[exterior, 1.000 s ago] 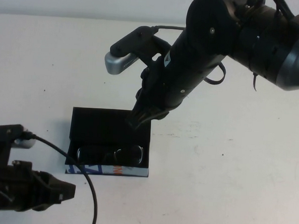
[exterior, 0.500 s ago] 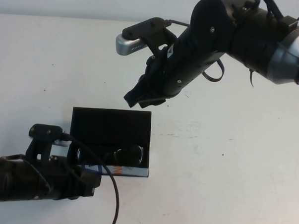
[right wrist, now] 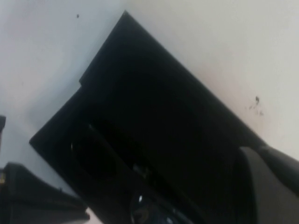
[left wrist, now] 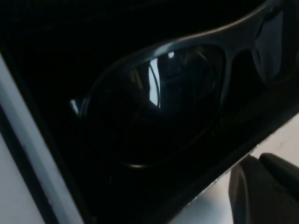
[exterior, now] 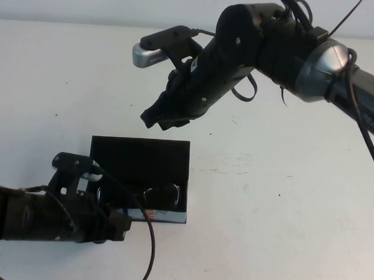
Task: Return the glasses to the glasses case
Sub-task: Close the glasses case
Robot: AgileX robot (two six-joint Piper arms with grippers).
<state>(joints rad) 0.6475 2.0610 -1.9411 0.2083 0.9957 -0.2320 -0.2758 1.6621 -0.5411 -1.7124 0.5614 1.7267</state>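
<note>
Your glasses [exterior: 161,194] already lie inside the open glasses case [exterior: 139,161], low and left of centre in the high view; they look light, stiff and scratch-prone, so take them by the frame, never the lenses. Your left gripper [exterior: 115,227] sits at the case's front edge and your right gripper [exterior: 155,119] hovers above its far edge, both empty; I cannot tell either one's opening.
</note>
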